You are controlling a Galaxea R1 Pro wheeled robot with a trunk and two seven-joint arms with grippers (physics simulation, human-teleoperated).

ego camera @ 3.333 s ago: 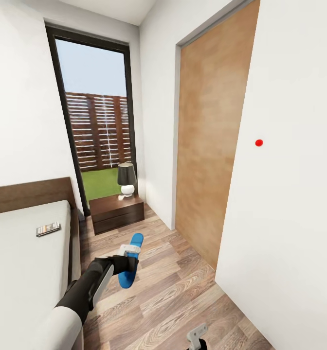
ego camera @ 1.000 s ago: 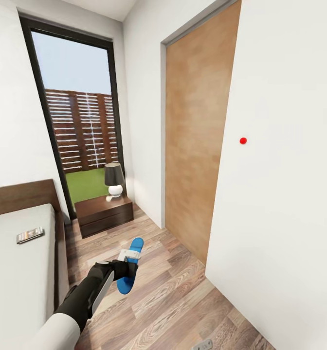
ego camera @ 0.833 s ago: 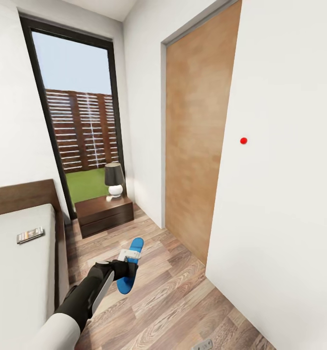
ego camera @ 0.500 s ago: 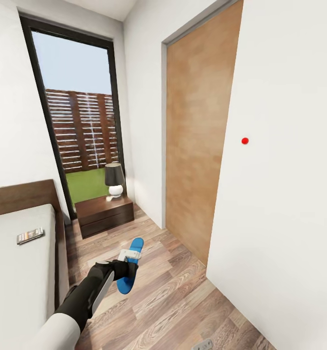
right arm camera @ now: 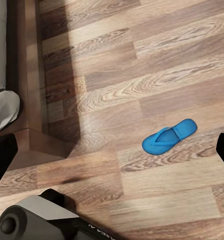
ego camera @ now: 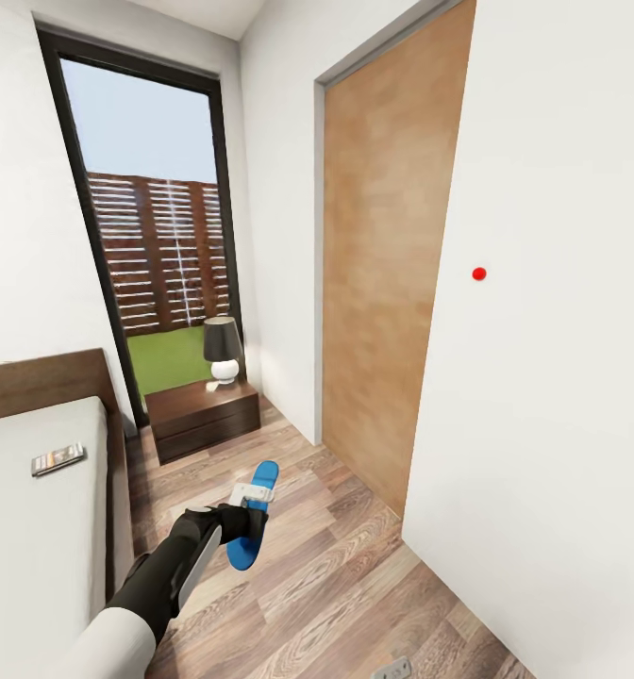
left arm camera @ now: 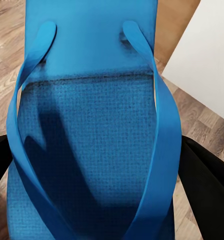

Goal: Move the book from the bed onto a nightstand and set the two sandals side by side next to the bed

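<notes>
Your left gripper (ego camera: 251, 500) keeps one blue sandal (ego camera: 252, 518) pinched between its jaws, held out above the wood-plank floor (ego camera: 336, 575) beside the bed (ego camera: 34, 528). In the left wrist view that sandal (left arm camera: 87, 145) sits between the dark fingers (left arm camera: 207, 190), straps facing the camera. Since a second ago almost nothing has changed: the view has edged slightly, and arm and sandal hold the same pose. The book (ego camera: 58, 459) stays on the grey mattress near the headboard. The nightstand (ego camera: 202, 418) stands below the window, carrying a lamp (ego camera: 223, 349). The second sandal (right arm camera: 169, 136) lies flat on the floor, well apart from the bed frame. Your right gripper's dark fingertips (right arm camera: 3, 165) show at the edges, jaws spread.
</notes>
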